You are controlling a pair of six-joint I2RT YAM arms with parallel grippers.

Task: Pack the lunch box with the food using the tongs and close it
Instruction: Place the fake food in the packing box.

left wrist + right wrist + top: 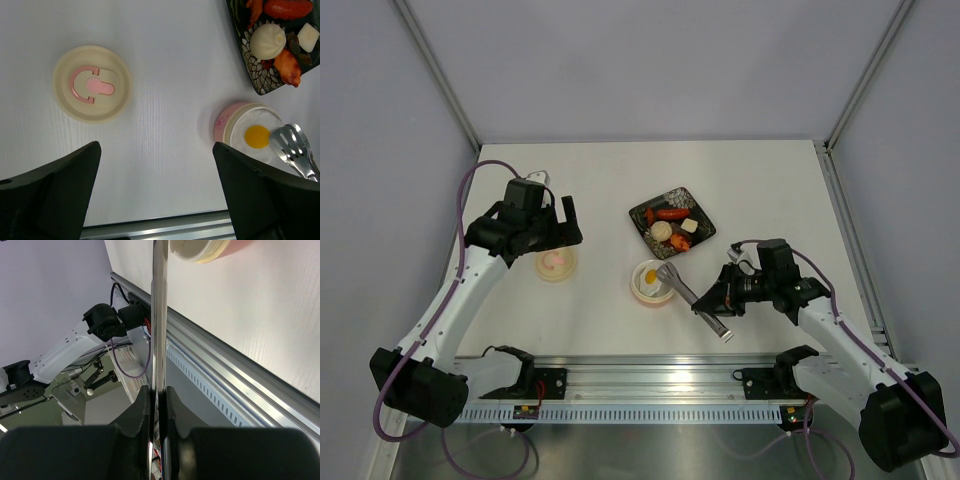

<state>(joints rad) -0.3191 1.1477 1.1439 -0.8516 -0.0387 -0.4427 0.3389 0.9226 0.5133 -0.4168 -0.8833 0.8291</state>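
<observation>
Silvery tongs over lunch box, egg inside

Table: white, flat top.
Lid: 1 cream disc, pink mark up, left.
Lunch box tub: 1, pinkish wall, centre.
Tray: 1 black square, near the tub, apart.

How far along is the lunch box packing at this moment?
Done: the fried egg lies in the lunch box. In hand: the right gripper clamps the tongs, their tips over the box. To do: the sausage, bun, orange piece and cube sit on the black tray, and the lid lies on the table below the open left gripper.
</observation>
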